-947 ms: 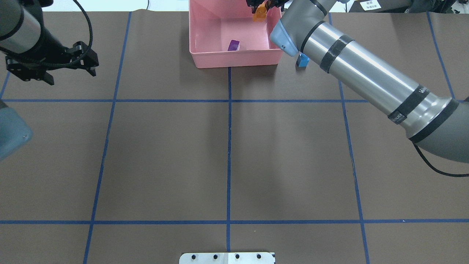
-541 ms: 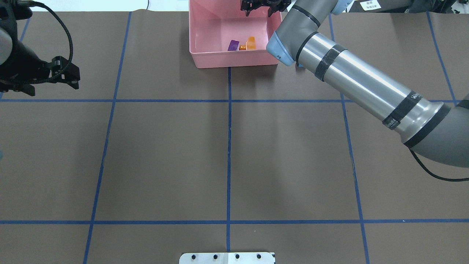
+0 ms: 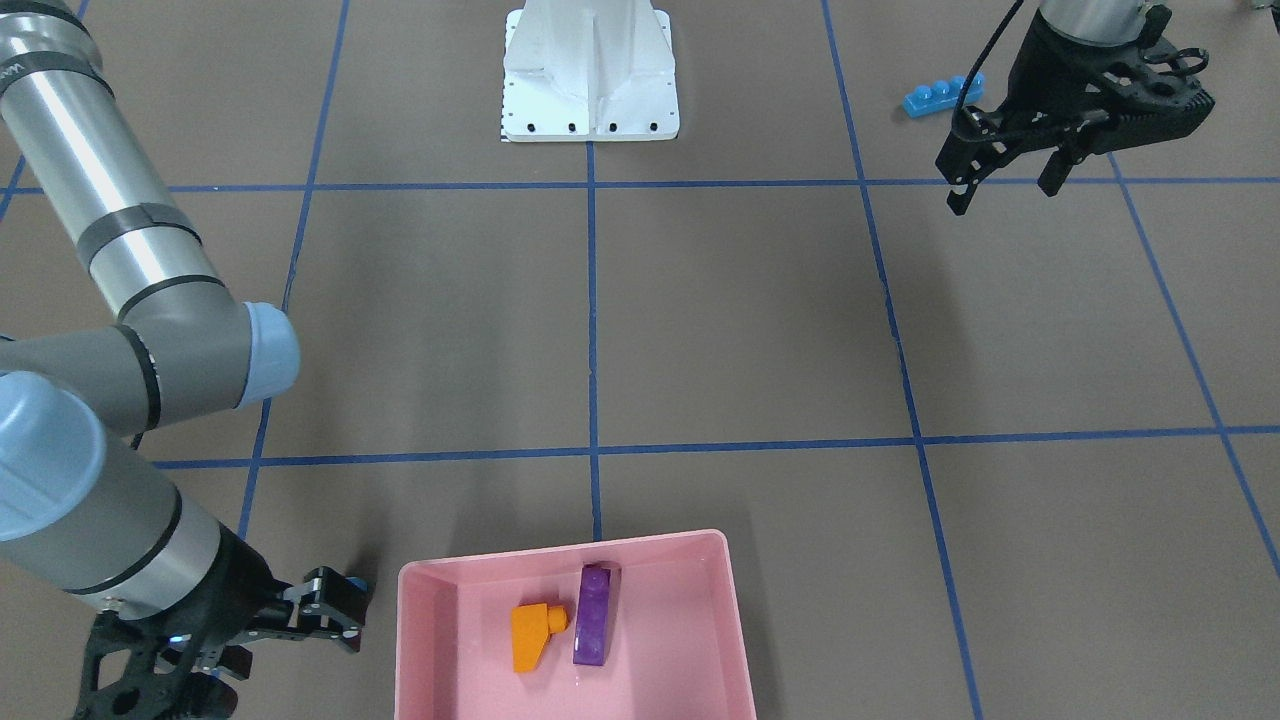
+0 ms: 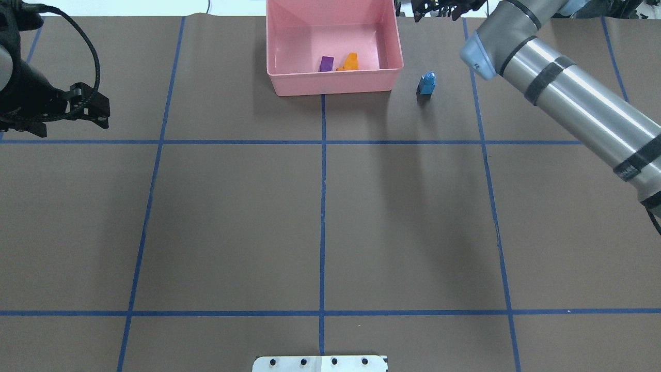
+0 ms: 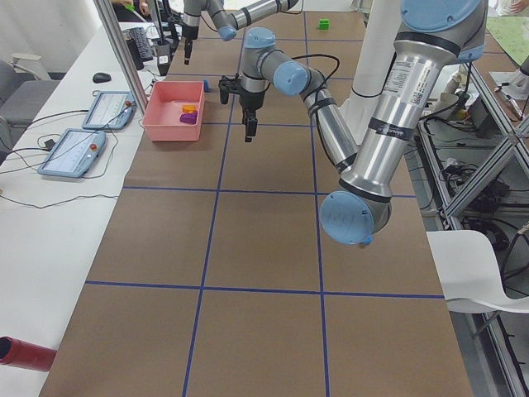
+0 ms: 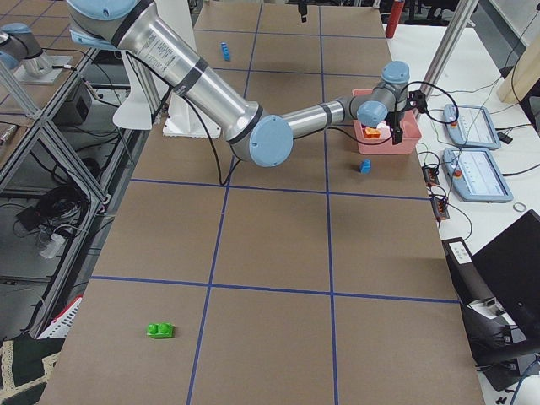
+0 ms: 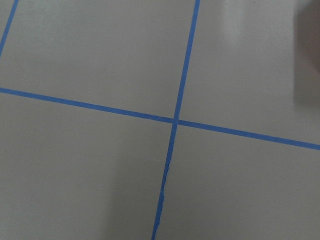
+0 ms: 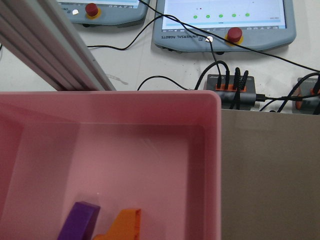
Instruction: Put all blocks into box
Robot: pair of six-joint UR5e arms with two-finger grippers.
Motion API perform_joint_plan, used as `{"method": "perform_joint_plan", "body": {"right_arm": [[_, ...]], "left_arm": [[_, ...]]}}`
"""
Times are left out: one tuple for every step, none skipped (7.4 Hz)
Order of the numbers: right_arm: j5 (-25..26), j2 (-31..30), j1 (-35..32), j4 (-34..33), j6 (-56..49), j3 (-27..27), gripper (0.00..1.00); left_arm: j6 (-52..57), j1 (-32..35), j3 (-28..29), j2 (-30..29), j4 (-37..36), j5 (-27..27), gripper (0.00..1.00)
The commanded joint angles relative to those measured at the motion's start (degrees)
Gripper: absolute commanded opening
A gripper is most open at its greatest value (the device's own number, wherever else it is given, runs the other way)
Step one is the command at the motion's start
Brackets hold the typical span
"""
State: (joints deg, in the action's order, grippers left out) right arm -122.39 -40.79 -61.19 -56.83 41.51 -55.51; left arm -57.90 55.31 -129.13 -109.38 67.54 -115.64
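Note:
The pink box (image 4: 335,85) stands at the table's far edge; it also shows in the front view (image 3: 560,548) and the right wrist view (image 8: 150,100). Inside lie the orange sloped block (image 4: 351,61) (image 3: 530,635) and the purple sloped block (image 4: 326,63) (image 3: 595,615), side by side. The tiny blue cube (image 4: 426,83) stands on the table right of the box. The long blue bar (image 3: 940,96) lies near my left gripper (image 3: 1000,188) (image 4: 72,126), which is open and empty. My right gripper (image 4: 439,10) (image 3: 345,615) is open and empty, beyond the cube, right of the box.
The white robot base (image 3: 590,70) sits at the table's near middle edge. A green toy (image 6: 159,329) lies far off on the table's right end. Blue tape lines cross the brown table. Tablets and cables lie beyond the box (image 8: 225,20).
The right gripper let go of the orange block, which now lies in the box beside the purple one. The right arm then swung right, off the box. The left gripper drew back to the left.

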Motion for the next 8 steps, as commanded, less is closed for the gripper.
{"method": "perform_joint_plan", "body": {"right_arm": [[3.71,-7.36,2.8,4.08,-1.0,-2.06,0.99],[7.13,-7.12,6.13,4.27,3.36,-2.14,0.99],[9.16,-6.85,7.99,4.01,4.36,-1.8,0.99],[11.19,-6.68,9.23,4.01,4.8,-1.53,0.99],[11.29,-5.89,9.24,4.01,4.89,-0.92,0.99],[11.47,-4.84,9.68,4.01,4.89,1.44,0.99],[12.95,-2.83,10.47,4.01,4.89,4.07,0.98],[13.57,-1.42,10.91,4.01,4.89,5.84,0.92]], "left_arm": [[0.07,0.15,-3.22,2.49,-0.21,-0.29,1.0],[0.07,0.15,-3.58,2.77,-0.3,-0.29,1.0],[0.07,0.15,-3.41,3.03,-0.21,-0.29,1.0],[0.07,0.15,-3.41,3.12,-0.3,-0.29,1.0],[0.07,0.15,-3.15,3.21,-0.21,-0.29,1.0],[0.07,0.15,-2.89,3.21,-0.21,-0.29,1.0],[0.07,0.06,-2.71,3.12,-0.21,-0.29,1.0],[0.07,0.06,-2.71,3.12,-0.21,-0.29,1.0]]}}
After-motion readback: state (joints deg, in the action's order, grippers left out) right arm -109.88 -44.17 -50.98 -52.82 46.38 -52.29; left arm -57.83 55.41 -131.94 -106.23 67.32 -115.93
